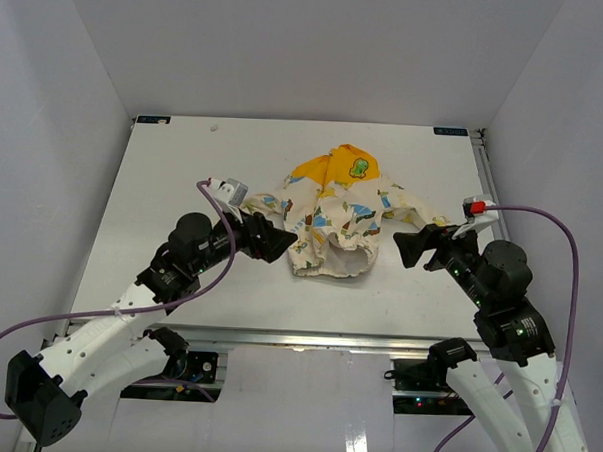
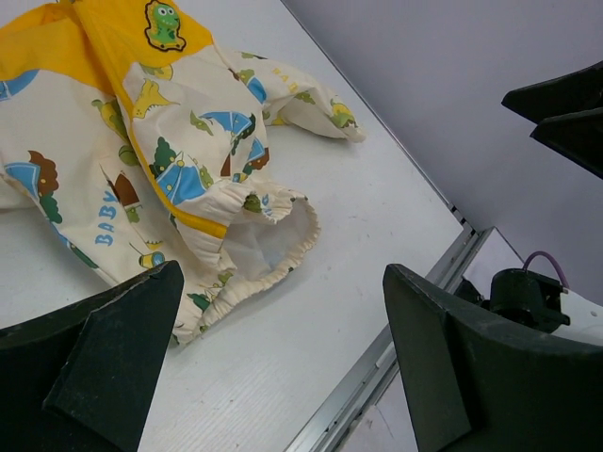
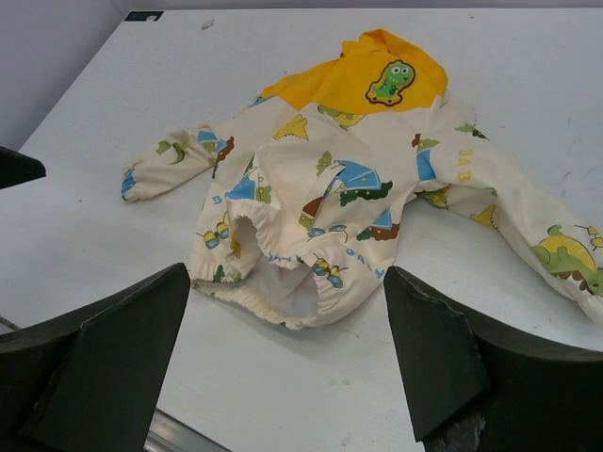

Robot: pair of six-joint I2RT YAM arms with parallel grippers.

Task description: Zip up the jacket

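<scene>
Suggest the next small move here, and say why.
Probably lower the left gripper onto the jacket at its hem and grip it. Both grippers are open beside the hem, the right gripper too, holding nothing. The hem lies bunched and gaping, so it likely needs pulling flat first.
</scene>
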